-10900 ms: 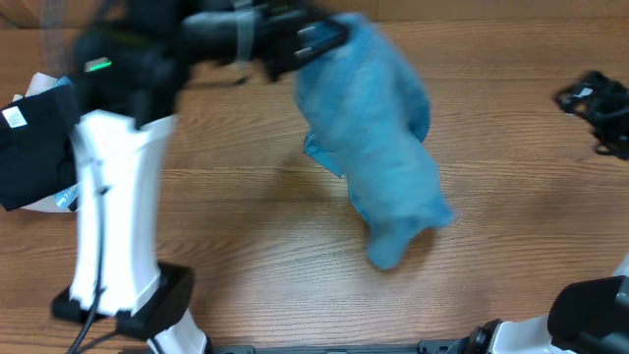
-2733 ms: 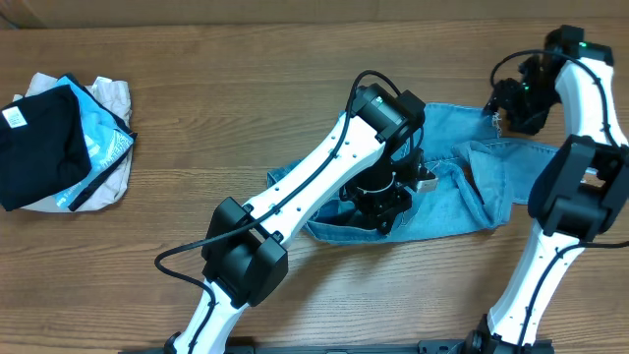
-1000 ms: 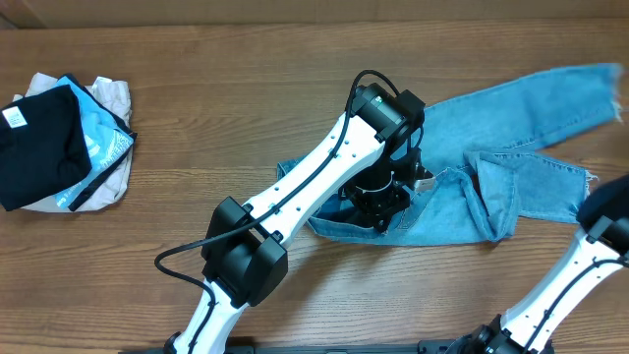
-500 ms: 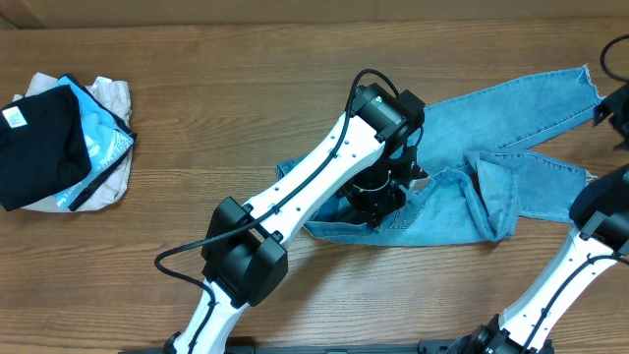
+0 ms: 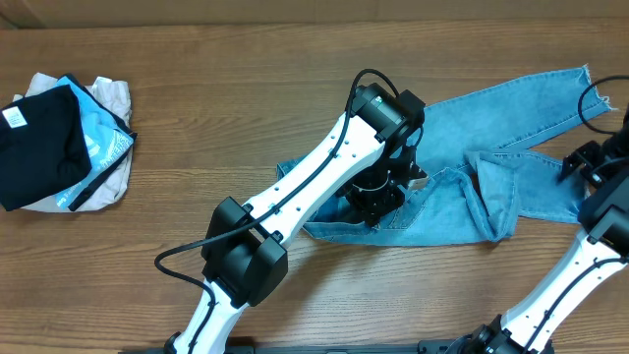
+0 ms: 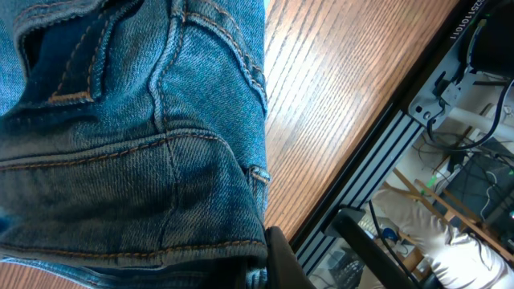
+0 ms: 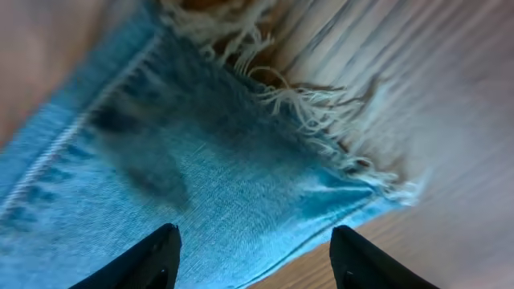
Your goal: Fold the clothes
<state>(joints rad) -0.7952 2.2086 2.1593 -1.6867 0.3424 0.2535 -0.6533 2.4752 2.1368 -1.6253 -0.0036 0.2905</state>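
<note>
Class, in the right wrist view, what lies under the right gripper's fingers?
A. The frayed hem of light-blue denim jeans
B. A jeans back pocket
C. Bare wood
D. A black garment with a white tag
A: the open right gripper hangs over the light-blue denim jeans, whose frayed hem threads reach the wooden table.

We see a brown wooden tabletop [image 5: 246, 88]. Near its left edge some cloths lie in one pile. A black folded garment [image 5: 39, 152] with a little white tag [image 5: 14, 117] is on top. A bright blue cloth [image 5: 103, 143] and a pale beige cloth [image 5: 113, 96] peek out from under it.
</note>
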